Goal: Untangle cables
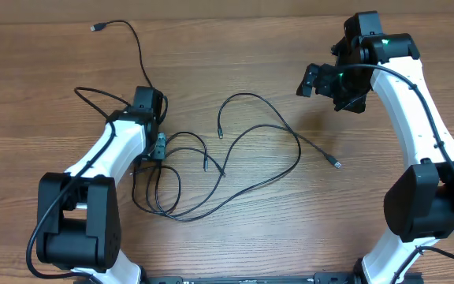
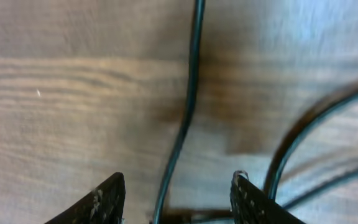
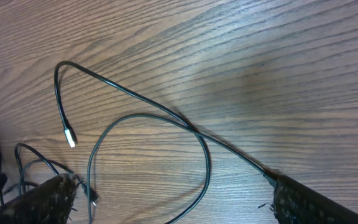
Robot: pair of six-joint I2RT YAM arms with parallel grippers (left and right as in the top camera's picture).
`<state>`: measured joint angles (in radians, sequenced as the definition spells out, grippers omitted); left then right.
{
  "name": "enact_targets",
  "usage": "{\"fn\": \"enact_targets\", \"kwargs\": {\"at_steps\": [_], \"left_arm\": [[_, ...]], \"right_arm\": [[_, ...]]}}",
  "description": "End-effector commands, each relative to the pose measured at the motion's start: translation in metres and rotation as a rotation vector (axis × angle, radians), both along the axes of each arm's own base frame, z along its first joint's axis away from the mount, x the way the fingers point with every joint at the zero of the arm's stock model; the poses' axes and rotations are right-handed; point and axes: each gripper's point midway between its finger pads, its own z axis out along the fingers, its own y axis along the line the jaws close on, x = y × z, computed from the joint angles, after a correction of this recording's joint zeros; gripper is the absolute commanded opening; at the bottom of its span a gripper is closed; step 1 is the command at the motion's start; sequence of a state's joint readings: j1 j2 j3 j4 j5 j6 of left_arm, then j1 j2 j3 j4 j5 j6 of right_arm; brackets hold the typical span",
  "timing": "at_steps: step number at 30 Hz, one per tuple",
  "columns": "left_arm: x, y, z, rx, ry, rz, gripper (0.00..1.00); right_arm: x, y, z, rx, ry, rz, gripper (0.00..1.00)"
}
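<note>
Left claw (image 2: 176, 180) gapes open astride one of the cables (image 2: 190, 93); right claw (image 3: 169, 186), right of the cables, hangs open above the surface (image 1: 251, 31).

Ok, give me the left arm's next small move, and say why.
Probably close the left fingers on the thin black cable and lift it a little. It runs between them unpinched, and the other black loops lie just beside it.
</note>
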<state>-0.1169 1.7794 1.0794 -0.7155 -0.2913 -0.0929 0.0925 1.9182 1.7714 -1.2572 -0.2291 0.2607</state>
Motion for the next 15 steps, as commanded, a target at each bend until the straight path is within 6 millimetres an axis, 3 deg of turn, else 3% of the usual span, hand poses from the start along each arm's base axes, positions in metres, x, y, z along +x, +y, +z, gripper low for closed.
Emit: {"fn": "enact_targets", "kwargs": {"at_steps": [1, 9, 15], "left_arm": [[0.011, -0.005, -0.014, -0.027, -0.006, -0.055, 0.55], [0.034, -0.011, -0.046, -0.048, -0.044, -0.084, 0.61], [0.039, 0.006, -0.07, 0.055, -0.034, -0.062, 0.59]], "right_arm": [[0.001, -0.002, -0.002, -0.006, 0.0, 0.004, 1.0], [-0.005, -0.002, -0.003, -0.009, 0.026, 0.004, 1.0], [-0.007, -0.003, -0.004, -0.009, 0.038, 0.003, 1.0]]}}
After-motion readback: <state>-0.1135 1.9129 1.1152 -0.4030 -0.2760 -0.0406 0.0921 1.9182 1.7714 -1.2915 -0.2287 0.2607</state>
